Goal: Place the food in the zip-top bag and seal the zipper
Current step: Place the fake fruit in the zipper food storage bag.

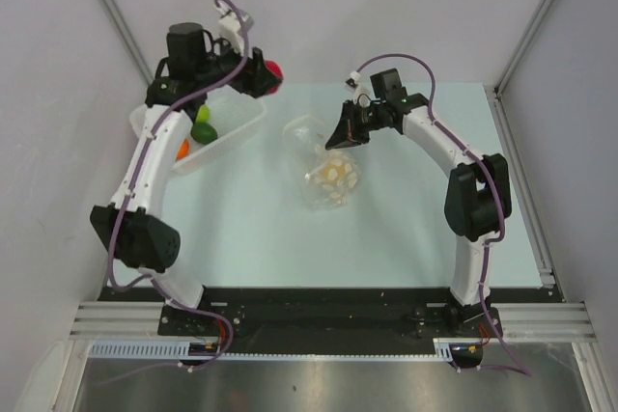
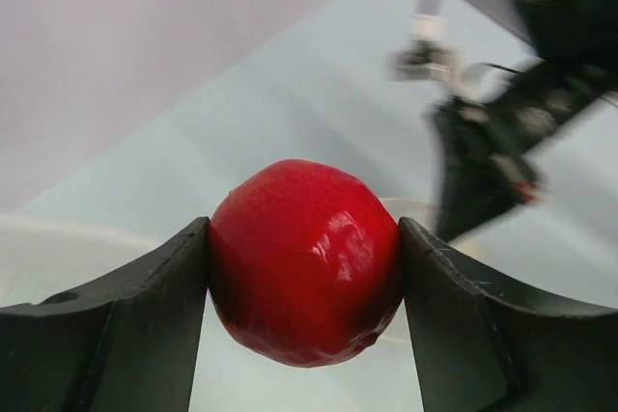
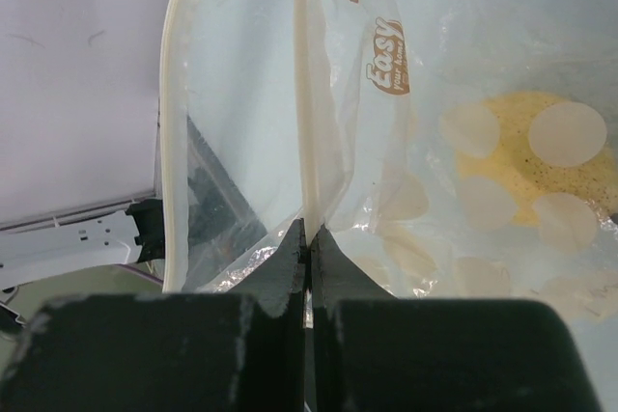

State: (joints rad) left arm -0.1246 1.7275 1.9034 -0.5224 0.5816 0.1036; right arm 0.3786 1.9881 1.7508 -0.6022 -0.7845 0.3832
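My left gripper is shut on a glossy red food piece, held up in the air past the far corner of the basket. The fingers press it from both sides. The clear zip-top bag with white dots lies mid-table, and a yellow food piece shows through it. My right gripper is shut on the bag's whitish zipper and lifts one lip. The other lip curves away, so the mouth gapes. Green food and orange food lie in the basket.
A white plastic basket sits at the left under my left arm. Grey walls stand close on the left, back and right. The right arm shows blurred in the left wrist view, right of the red piece.
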